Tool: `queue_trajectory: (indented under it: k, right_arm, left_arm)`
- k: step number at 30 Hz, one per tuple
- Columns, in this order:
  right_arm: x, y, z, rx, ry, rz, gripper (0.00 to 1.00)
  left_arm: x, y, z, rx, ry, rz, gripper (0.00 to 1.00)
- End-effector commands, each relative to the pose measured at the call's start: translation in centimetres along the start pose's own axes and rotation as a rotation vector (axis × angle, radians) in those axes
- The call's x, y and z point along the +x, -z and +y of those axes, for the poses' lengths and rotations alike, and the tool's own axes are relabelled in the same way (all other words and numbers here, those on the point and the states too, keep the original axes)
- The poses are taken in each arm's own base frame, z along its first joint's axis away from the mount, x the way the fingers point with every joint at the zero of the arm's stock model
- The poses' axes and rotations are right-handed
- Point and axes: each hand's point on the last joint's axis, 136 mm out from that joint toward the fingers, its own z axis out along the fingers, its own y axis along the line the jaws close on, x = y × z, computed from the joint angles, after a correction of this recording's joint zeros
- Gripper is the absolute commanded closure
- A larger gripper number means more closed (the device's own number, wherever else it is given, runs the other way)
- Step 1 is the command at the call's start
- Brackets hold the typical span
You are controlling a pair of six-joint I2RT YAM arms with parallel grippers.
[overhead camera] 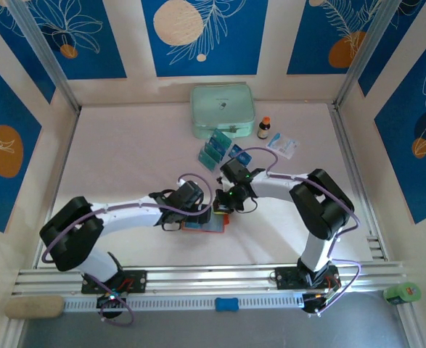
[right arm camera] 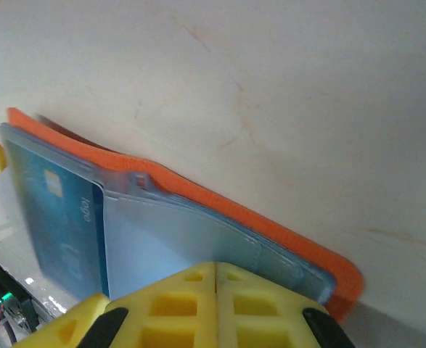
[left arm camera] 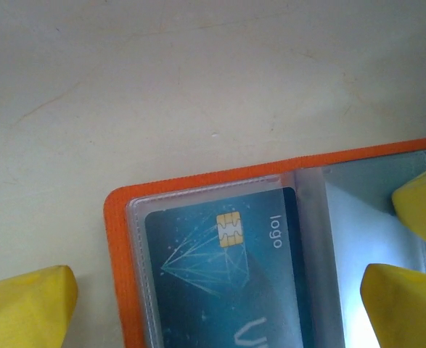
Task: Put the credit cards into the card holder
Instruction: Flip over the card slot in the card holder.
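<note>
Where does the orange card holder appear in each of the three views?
Top external: card holder just below centre.
Left wrist: card holder fills the lower right.
Right wrist: card holder runs diagonally, left to lower right.
Shared landmark: the chip credit card in its pocket.

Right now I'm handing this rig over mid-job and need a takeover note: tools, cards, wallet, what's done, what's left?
Left tool: open, fingers straddling the open orange-red fold-over card holder.
Right tool: shut, tips at the holder's clear pocket leaf; whether it pinches the leaf is unclear.
Done: one teal-blue credit card sits in a pocket.
Remaining: several teal cards beside the mint-green zip case to load.
</note>
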Motion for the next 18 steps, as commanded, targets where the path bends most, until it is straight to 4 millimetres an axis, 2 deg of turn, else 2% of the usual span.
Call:
queue_trajectory:
  k: [1,7,14,18]
  right_arm:
    - [0.4,-0.6,0.5,-0.031,-0.017,0.027,0.99]
    - [0.3,-0.5,0.7,-0.041,-0.028,0.022,0.99]
    - [-0.3,1.1,1.6,-0.063,-0.021,-0.018,0.99]
    - [-0.3,2.3,1.7,-0.058,-0.026,-0.054,0.94]
  left_arm:
    - [-0.4,0.0,-0.6,0.001,-0.007,-0.014,0.0]
    - [0.3,-0.6,0.1,-0.019,-0.015,-0.002,0.0]
    - [1.3,-1.3,0.4,-0.01,-0.015,0.008,0.16]
    - [1.4,-1.3,0.4,0.002,-0.007,0.0,0.19]
